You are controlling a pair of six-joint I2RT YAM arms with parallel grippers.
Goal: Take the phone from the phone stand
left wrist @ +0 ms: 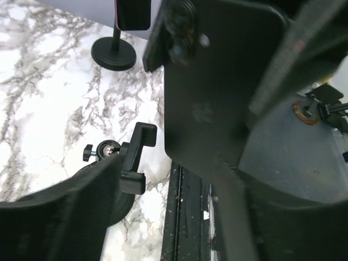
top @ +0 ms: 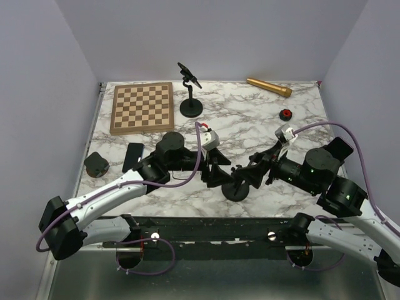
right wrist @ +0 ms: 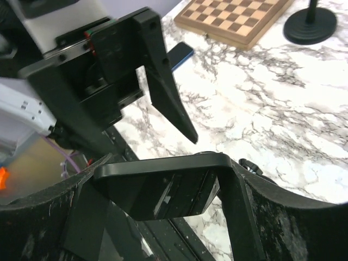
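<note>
The black phone (right wrist: 163, 187) is level between my right gripper's (right wrist: 163, 179) fingers, and the gripper is shut on its two long sides. The left wrist view shows its back and camera lenses (left wrist: 217, 98) close up. The black phone stand (top: 235, 189) stands near the table's front edge. Its clamp (left wrist: 138, 157) and ball joint (left wrist: 109, 149) are empty, just below and left of the phone. My left gripper (top: 215, 170) is open, close beside the stand, with one finger (left wrist: 54, 217) next to the clamp. My right gripper (top: 251, 172) faces it from the right.
A second stand (top: 190, 106) holding another phone (top: 188, 75) stands at the back. A chessboard (top: 142, 106) lies back left. A gold cylinder (top: 269, 87) and a red knob (top: 285, 114) are back right. A flat phone (top: 132, 156) and a black round object (top: 97, 164) lie left.
</note>
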